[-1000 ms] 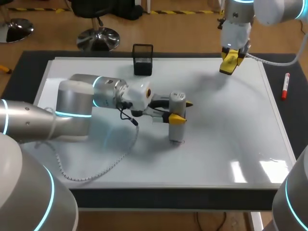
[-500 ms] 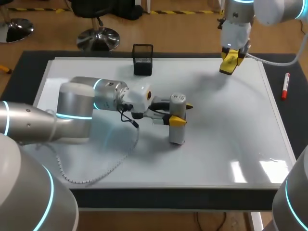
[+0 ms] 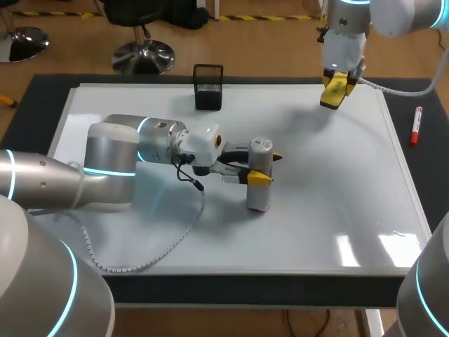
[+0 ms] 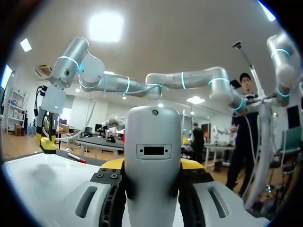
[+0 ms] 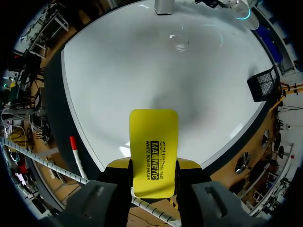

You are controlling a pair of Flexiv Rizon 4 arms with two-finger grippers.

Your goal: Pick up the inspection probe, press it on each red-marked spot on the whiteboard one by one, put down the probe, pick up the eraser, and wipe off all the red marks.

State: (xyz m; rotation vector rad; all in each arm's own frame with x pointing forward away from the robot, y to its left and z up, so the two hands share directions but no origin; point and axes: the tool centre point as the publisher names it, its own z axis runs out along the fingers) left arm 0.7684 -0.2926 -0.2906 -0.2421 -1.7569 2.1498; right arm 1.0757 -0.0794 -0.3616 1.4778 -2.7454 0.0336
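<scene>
Since the earlier frames, the left arm has held the probe [image 3: 259, 175] almost still over the whiteboard [image 3: 337, 182], and the right arm has held its position. The left end effector [image 3: 265, 166] comes in from the side and pinches the probe, with one yellow tip on each side of the grey cylindrical body. In the left wrist view the probe [image 4: 152, 156] fills the gap between the two fingers of the left end effector [image 4: 151, 164] and stands upright. Its lower end is at the surface near the middle of the whiteboard; actual contact cannot be confirmed. A coiled cable [image 3: 140, 261] runs from the left arm and lies on the near left part of the whiteboard. The right end effector [image 3: 334, 93] is positioned above the far right part of the whiteboard and grips the yellow eraser [image 3: 335, 86]. In the right wrist view the eraser [image 5: 154, 158] is clamped between the fingers of the right end effector [image 5: 154, 164] and points out over the whiteboard [image 5: 142, 61]. A black mesh holder [image 3: 208, 86] stands at the far edge of the whiteboard. A red marker [image 3: 416, 125] lies on the dark tabletop [image 3: 42, 91], just beyond the right edge of the whiteboard.
</scene>
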